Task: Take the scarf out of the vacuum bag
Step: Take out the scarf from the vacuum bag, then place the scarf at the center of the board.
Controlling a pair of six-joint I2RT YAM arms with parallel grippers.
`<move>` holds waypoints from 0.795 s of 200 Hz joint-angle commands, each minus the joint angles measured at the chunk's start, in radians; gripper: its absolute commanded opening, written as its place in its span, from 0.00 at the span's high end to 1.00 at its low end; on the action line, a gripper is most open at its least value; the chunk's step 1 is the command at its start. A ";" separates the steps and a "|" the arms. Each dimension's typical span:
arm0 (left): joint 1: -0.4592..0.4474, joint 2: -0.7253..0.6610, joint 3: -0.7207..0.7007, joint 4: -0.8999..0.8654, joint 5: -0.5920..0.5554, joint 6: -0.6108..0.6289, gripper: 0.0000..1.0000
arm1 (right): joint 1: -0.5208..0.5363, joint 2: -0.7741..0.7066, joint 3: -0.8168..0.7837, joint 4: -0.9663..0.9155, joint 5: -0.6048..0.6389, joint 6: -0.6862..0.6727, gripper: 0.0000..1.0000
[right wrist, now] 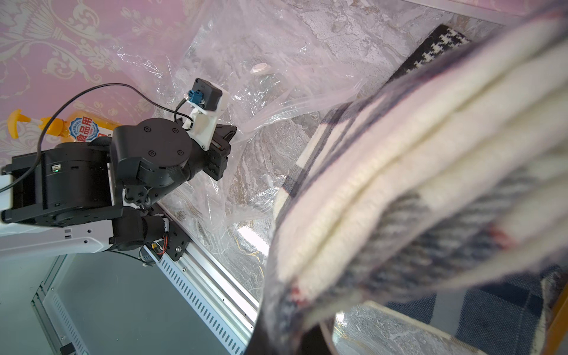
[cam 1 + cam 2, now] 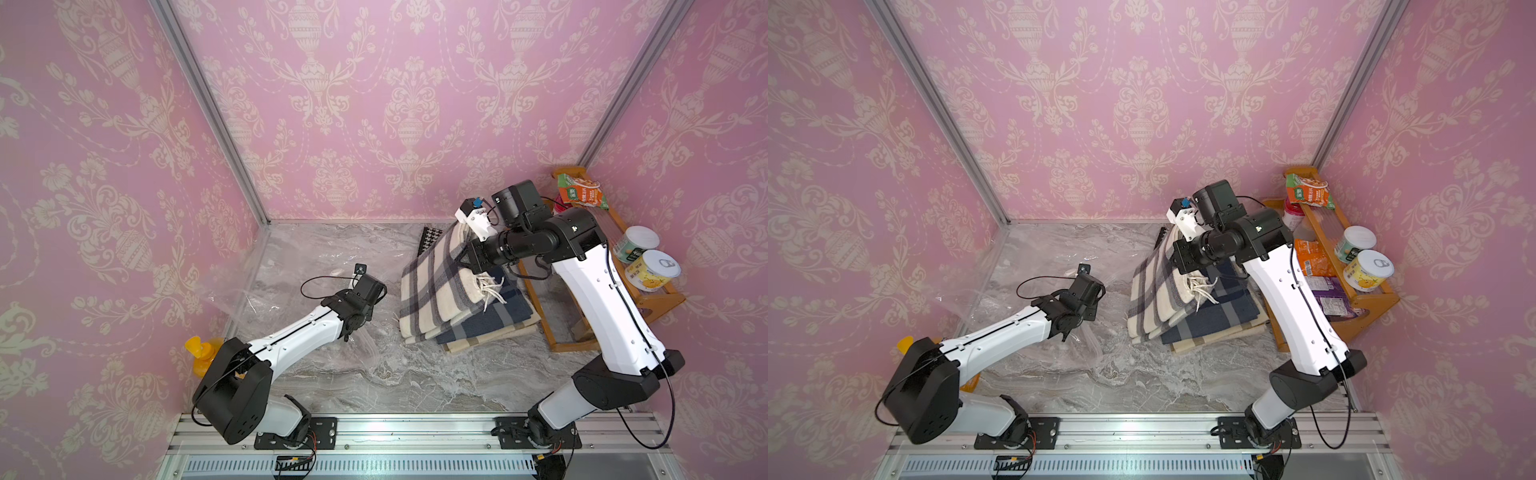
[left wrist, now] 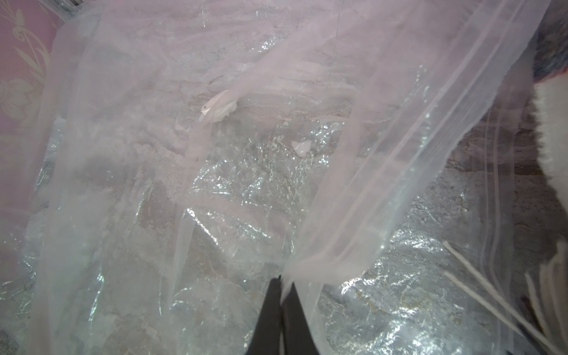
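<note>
The right gripper [image 2: 462, 262] is closed on the scarf [image 2: 432, 282]. Its jaws are mostly hidden by the cloth, but the plaid folds bunch up right at the wrist camera. The scarf's far end is lifted off the table [image 2: 415, 382], while its near end rests on a stack [image 2: 490, 318] of folded cloths at the right of the table. Cream fringe hangs from it beside the gripper.

The bag [image 2: 266, 303] lies crumpled over the left and middle of the table, its left edge riding up the left wall. Its white valve [image 1: 259, 68] sits on the far part of the film. The left gripper [image 3: 281, 285] is closed too — the two black fingers [image 3: 270, 307] meet with a fold of bag film pinched between them, and the film rises taut from the tips. In both top views this gripper is low over the bag's near-right part, close to the scarf's near-left corner. The bag's zip edge runs next to the scarf there; whether any of the scarf lies inside the mouth cannot be told.

A wooden rack [image 2: 648, 303] with two cans [image 2: 654, 270] stands at the far right, and a yellow bottle [image 2: 203, 353] stands by the left wall.
</note>
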State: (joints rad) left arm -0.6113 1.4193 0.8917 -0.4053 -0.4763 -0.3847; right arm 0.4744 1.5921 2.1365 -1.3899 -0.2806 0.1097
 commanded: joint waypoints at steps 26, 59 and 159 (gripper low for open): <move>0.008 -0.020 0.003 0.000 0.008 -0.022 1.00 | -0.024 -0.028 0.079 -0.096 0.057 -0.084 1.00; 0.009 -0.023 0.004 0.000 0.007 -0.022 1.00 | -0.033 -0.029 0.069 -0.098 0.127 -0.091 1.00; 0.008 -0.031 0.003 -0.003 0.007 -0.017 1.00 | -0.080 0.004 0.036 -0.083 0.397 -0.086 1.00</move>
State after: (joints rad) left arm -0.6113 1.4185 0.8917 -0.4053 -0.4763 -0.3847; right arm 0.4194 1.5944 2.1799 -1.5024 0.0151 0.0257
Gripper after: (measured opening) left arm 0.048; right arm 0.074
